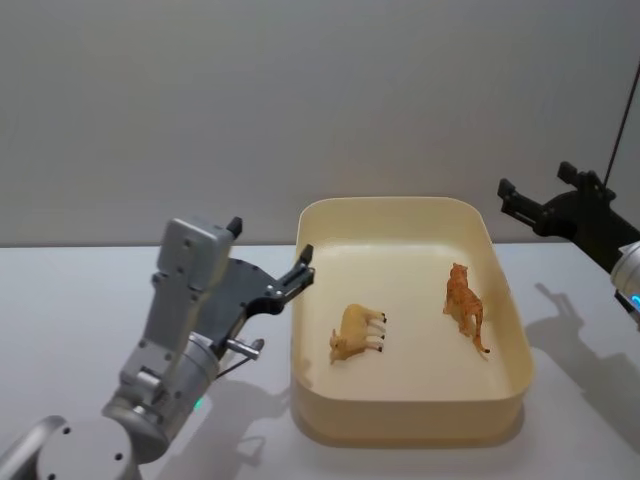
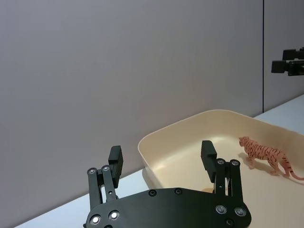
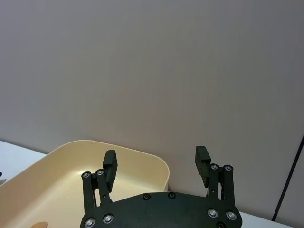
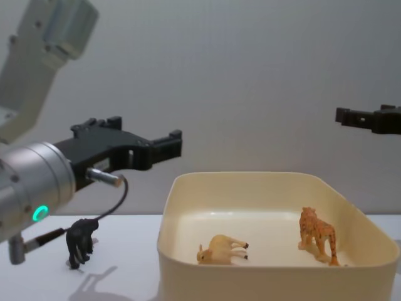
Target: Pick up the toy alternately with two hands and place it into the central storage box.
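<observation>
The cream-yellow storage box (image 1: 400, 206) sits mid-table. Inside it a tan toy animal (image 1: 357, 332) lies on its side and an orange tiger toy (image 1: 464, 303) stands upright. A black toy animal (image 4: 80, 241) stands on the table left of the box (image 4: 263, 179), below my left arm. My left gripper (image 1: 270, 245) hovers open and empty beside the box's left wall, above rim height. Off the box's far right corner my right gripper (image 1: 535, 182) hangs in the air, open and empty. The left wrist view shows the left gripper (image 2: 161, 159) facing the grey wall.
A plain grey wall (image 1: 300, 100) stands close behind the white table (image 1: 70, 300). In the right wrist view the right gripper (image 3: 156, 162) looks over the box's far corner (image 3: 142, 159). A dark vertical cable (image 1: 622, 110) runs along the right edge.
</observation>
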Controlling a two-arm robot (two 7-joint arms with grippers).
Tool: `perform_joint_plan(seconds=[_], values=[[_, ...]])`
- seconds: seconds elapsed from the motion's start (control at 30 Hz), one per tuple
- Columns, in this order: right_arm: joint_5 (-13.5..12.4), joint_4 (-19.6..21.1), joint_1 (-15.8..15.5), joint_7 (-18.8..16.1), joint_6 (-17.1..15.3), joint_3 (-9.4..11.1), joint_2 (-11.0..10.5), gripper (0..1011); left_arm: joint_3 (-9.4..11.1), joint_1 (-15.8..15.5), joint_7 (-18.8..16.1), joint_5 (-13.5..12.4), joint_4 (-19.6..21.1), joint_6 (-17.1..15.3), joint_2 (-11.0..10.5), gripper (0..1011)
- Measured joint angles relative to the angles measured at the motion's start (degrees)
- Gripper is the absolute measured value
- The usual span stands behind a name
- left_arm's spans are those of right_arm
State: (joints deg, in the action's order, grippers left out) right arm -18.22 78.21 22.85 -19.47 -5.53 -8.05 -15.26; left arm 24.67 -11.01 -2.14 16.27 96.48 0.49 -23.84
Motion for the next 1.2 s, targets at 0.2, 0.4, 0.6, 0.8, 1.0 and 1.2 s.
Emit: perform_joint_plan(seconds=[0.2, 0.4, 0.6, 0.8, 1.0, 1.2], values=[[-0.2, 0.7, -0.5, 0.3, 0.0, 0.4, -0.4, 1001, -1.2, 0.4, 0.7, 3.4, 0.6, 1.1, -0.8, 1001], [-0.3, 1.2, -0.8, 0.6, 0.1, 0.6, -0.7, 1001, -2.0, -0.1, 2.3, 6.0, 0.2, 1.9, -0.9, 1001], [-0.4, 1.5, -1.0, 0.7, 0.1, 0.7, -0.8, 1001, -2.6, -0.4, 3.4, 7.7, -0.2, 2.4, -0.9, 1001], [-0.4, 1.6, -1.1, 0.8, 0.1, 0.8, -0.9, 1001, -2.7, -1.2, 4.5, 7.9, -0.9, 2.3, -0.4, 1001], [-0.5, 1.7, -1.1, 0.8, 0.1, 0.9, -1.0, 1001, -2.8, -3.1, 7.6, 7.3, -2.9, 0.3, 0.7, 1001], [-0.5, 1.8, -1.2, 0.9, 0.1, 0.9, -1.0, 1001, -2.9, -5.3, 10.5, 6.4, -4.9, -3.4, 1.7, 1001]])
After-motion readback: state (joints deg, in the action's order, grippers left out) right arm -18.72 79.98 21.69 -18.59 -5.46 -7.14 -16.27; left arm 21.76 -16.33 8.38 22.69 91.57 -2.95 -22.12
